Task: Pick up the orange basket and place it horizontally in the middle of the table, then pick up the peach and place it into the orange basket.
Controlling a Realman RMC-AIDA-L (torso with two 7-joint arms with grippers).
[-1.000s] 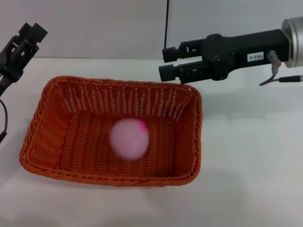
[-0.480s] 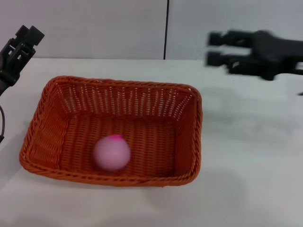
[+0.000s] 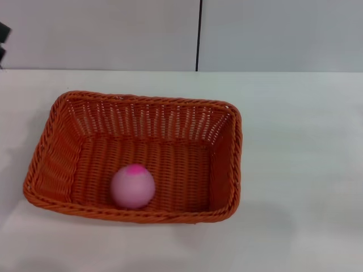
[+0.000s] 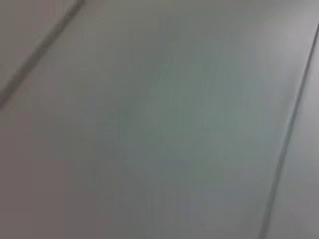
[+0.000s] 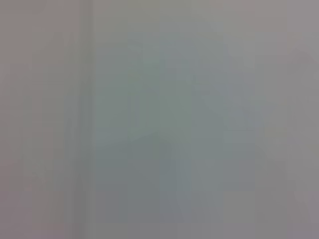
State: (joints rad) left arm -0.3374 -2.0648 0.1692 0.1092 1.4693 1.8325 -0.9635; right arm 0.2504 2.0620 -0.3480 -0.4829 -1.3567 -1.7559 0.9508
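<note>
At the far left edge of the head view only a dark sliver of my left gripper (image 3: 3, 39) shows, above the table's far-left corner; I cannot tell from that scrap whether it is spread or closed, and nothing appears to be in it. Next comes the orange basket (image 3: 227, 164), sitting lengthwise across the table (image 3: 300, 170), a little left of the middle and closer to the far edge than the near one. The peach (image 3: 133, 187) lies inside it on the woven floor, near the middle of the basket's near side, just beside the near wall, its brighter pink spot turned upward. To the right of the basket the white top runs bare to the right edge, and my right gripper is nowhere in any picture, so I can say nothing of its grasp. Judging from this, both parts of the job look done: the basket is set down horizontally and the fruit rests within it, with nothing left but perhaps to park my arms. Only the head view shows basket, peach and tabletop; my left wrist view gives just a plain grey surface crossed by faint slanting lines, and my right wrist view a similar blank grey with one vertical seam, neither showing fingers nor any task object.
</note>
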